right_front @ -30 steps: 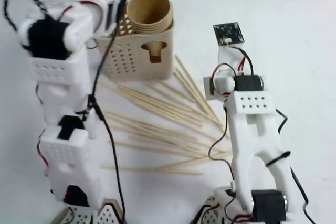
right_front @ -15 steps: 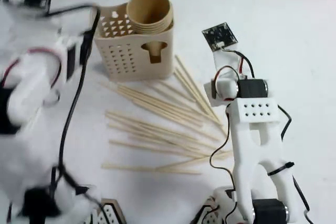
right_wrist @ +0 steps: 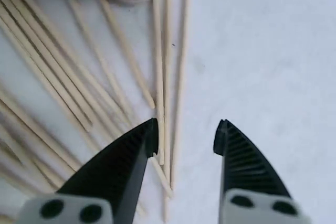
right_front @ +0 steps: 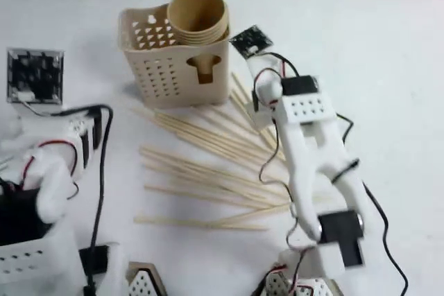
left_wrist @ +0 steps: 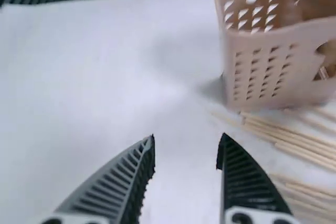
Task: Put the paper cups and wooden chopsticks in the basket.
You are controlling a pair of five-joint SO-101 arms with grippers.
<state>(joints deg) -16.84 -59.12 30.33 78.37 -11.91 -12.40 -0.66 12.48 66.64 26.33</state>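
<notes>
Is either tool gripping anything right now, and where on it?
Nothing is held. The left tool is open and empty over the white table; the right tool is open and empty above loose pale wooden chopsticks.

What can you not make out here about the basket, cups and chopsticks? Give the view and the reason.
Cup count: high view, the paper cups nest; the basket wall hides their bodies.
Chopstick count: high view, the right arm covers several chopsticks.
Basket contents: left wrist view, cut off by the edge and blurred.
Basket: right wrist view, cut off except its base.
</notes>
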